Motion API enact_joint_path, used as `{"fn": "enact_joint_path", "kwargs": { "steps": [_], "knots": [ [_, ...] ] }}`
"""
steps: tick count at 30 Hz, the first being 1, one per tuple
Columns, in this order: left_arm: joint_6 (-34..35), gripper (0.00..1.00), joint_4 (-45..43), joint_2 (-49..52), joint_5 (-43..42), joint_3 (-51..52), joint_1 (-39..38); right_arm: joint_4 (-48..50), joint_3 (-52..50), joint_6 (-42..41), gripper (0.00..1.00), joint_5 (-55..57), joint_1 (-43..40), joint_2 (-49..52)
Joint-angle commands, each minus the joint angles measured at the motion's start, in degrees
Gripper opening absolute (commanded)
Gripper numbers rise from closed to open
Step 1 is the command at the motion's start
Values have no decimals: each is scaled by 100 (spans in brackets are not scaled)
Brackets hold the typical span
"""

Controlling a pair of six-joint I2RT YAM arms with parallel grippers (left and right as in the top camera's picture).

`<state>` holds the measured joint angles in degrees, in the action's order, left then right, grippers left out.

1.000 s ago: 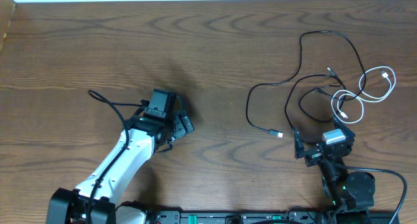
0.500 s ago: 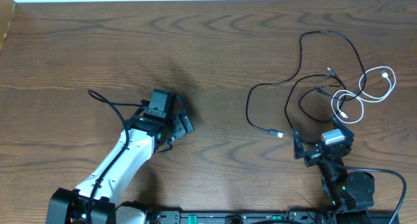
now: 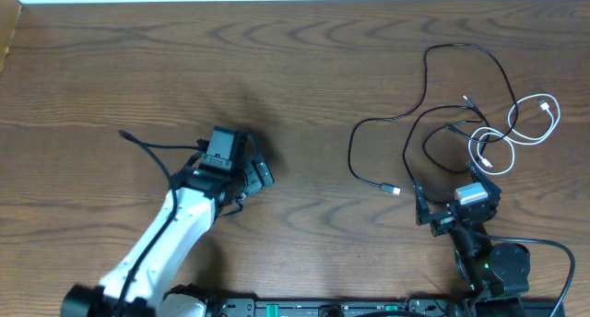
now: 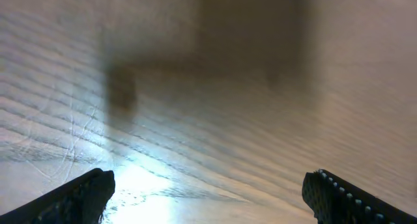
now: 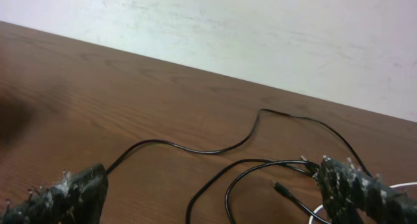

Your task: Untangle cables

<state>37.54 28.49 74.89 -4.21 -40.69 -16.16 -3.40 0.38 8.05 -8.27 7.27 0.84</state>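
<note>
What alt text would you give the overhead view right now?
Thin black cords and a looped white cord lie tangled at the right of a brown wooden table, just beyond the right arm, jaws open. The white left arm hangs over bare wood, well apart from them.

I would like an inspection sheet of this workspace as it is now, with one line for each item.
Surface: brown wooden table, grain visible.
Job's things: black cables and a white cable, overlapping loosely at the right.
Clutter: nothing seen.
Pincers: left pincer open over bare wood; right pincer open near those cables, holding nothing.
Cables: thick black wire along the left arm.
Surroundings: pale wall behind the table.
</note>
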Motion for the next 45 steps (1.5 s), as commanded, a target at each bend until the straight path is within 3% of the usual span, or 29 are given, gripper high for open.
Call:
{"fn": "enact_joint_path", "kwargs": {
  "steps": [1,13,26,45],
  "knots": [
    [26,98,13,-520,17,15,9,-26,-7,81,99,39,33,-59],
    [28,98,15,-2345,17,15,9,-28,-7,81,99,37,33,-59],
    [26,98,131,-2319,17,15,9,-26,-7,81,99,39,33,-59],
    [26,98,514,-3285,17,697,9,-28,-7,81,99,39,33,-59]
  ]
}}
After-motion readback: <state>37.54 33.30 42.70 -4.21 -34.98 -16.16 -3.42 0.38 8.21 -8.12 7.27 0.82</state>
